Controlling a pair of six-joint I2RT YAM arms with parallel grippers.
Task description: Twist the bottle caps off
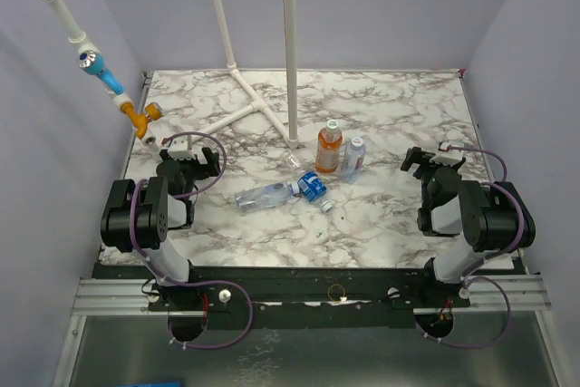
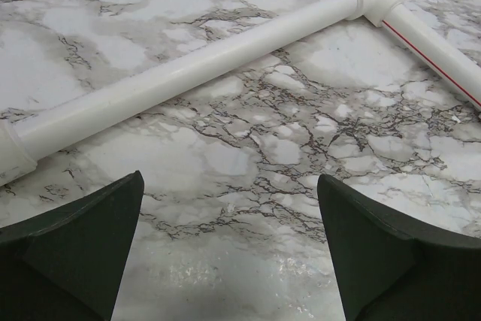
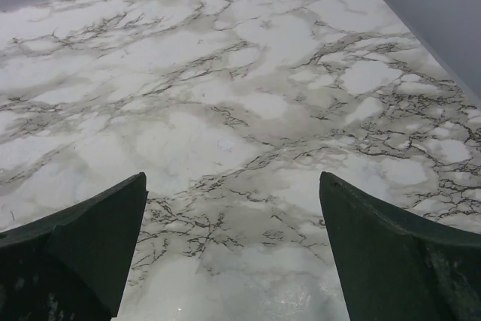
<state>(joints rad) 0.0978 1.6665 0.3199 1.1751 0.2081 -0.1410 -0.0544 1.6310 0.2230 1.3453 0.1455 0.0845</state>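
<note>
Both grippers are empty, jaws spread as wide as they go. Left gripper (image 1: pixel 184 159) sits by the left edge of the table (image 1: pixel 390 106), right gripper (image 1: pixel 426 163) by the right edge, both pointing at the far edge. Wrist views show only bare marble between the fingers, plus a pipe (image 2: pixel 188 73) ahead of the left one. Nothing of the task shows in either.

Everything sits mid-table, between the two grippers and well apart from both:
- Orange bottle (image 1: pixel 329 148) and clear bottle (image 1: pixel 353 157) are upright, just beside each other, caps (image 1: pixel 333 124) on top. They stand right of centre, so the right gripper is nearer. They lie off to its left, about level with it.
- Lying bottle (image 1: pixel 265 195) is on its side, closer to the near edge, long axis roughly parallel to that edge, right end slightly farther back. The left gripper is nearer, and the bottle lies off to its right. Can't tell which end has the neck.
- Blue-label bottle (image 1: pixel 313 187) is down at the lying bottle's right end. Touching or just apart, can't tell.
- White cap (image 1: pixel 326 207) is just beside it on the near side. Too small to tell if it's on a neck or loose.

My read: unscrewing not started on the upright pair. Next reach is sideways and inward, not forward, since neither gripper faces a bottle. The upright pair looks like the easier start, with the right gripper leading.
</note>
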